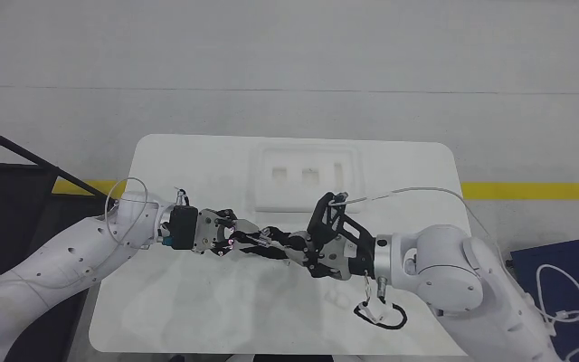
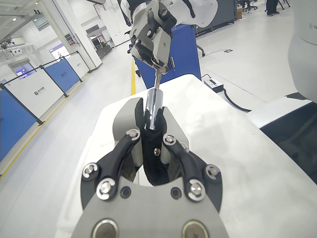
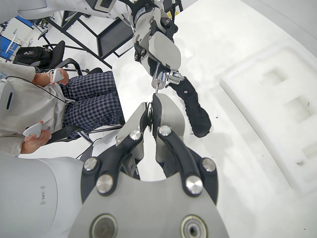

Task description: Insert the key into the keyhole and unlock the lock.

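Key [image 2: 157, 79] is thin and silver: a straight little rod with a flat round head. The right tool [image 3: 151, 105] is pinched tight on that head, and the rod sticks out in front of it. The tip of the rod meets the round end of the lock [image 3: 158, 78] - how far it goes in I cannot tell.

The lock is a short, fat tube, shiny like a mirror. A soft black cord [image 3: 195, 115] comes out of its side and hangs down loose. The left tool [image 2: 151, 110] is clamped on the body of the lock, with the round end poking out toward the key.

Key and lock are both held up in the air, above the middle of the white surface [image 1: 181, 299]. The two arms come in from opposite sides and meet there, tool facing tool, with the key as the small bridge between them.

Farther back, near the far edge of the surface, lies a white foam tray [image 1: 258, 181]. It has three hollows in a row - two like little squares and one thin slot. Inside the hollows I see white foam.
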Tool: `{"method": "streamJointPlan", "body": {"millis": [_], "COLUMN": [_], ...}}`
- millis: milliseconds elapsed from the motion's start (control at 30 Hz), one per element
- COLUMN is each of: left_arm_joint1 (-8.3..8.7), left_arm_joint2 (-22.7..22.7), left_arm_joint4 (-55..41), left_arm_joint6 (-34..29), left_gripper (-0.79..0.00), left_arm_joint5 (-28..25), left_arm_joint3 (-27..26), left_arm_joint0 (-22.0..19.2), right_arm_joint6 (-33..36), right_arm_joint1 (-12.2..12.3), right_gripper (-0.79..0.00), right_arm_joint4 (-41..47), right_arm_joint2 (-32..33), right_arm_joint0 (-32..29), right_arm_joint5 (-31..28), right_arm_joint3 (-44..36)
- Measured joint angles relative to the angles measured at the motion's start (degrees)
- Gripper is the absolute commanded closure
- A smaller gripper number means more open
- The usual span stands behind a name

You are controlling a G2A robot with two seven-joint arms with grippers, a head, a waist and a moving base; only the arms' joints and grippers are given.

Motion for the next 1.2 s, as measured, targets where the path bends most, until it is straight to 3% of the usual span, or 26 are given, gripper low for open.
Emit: {"method": "streamJointPlan", "body": {"millis": [1200], "left_arm_joint1": [0.00], "left_arm_joint2": [0.0], "left_arm_joint4": [0.0], "left_arm_joint6": [0.0], "left_gripper": [0.000], "left_arm_joint5": [0.0], "left_arm_joint3": [0.0], "left_arm_joint0": [0.0], "right_arm_joint6": [0.9], "right_arm_joint1": [-1.7], "right_gripper": [0.000], "right_arm_joint4": [0.2], "right_arm_joint2": [-4.4], "right_arm_joint0": [6.0], "right_arm_joint5": [4.8], "right_arm_joint3": [3.2]}}
